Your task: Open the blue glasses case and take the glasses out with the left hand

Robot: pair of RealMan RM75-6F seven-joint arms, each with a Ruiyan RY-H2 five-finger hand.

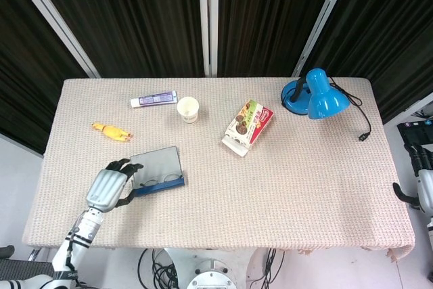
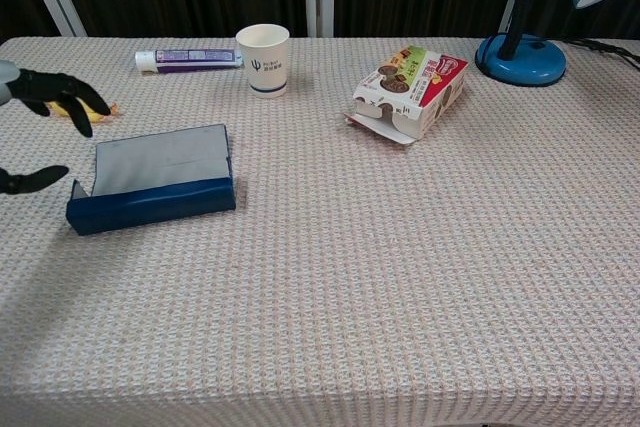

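The blue glasses case (image 1: 157,171) (image 2: 152,189) lies at the front left of the table, a grey panel across its top and a blue wall facing me. Dark curved shapes show along its near edge in the head view; I cannot tell if they are the glasses. My left hand (image 1: 109,187) (image 2: 44,94) hovers just left of the case, apart from it, fingers spread and holding nothing. Only its dark fingertips (image 2: 36,179) show in the chest view. Part of my right hand (image 1: 419,194) shows past the table's right edge; its fingers are unclear.
A yellow toy (image 1: 111,130) lies behind the left hand. Further back are a toothpaste tube (image 1: 154,99) (image 2: 187,56) and a paper cup (image 1: 188,109) (image 2: 263,59). An opened snack box (image 1: 247,126) (image 2: 411,90) sits mid-table, a blue desk lamp (image 1: 314,94) (image 2: 522,57) at the back right.
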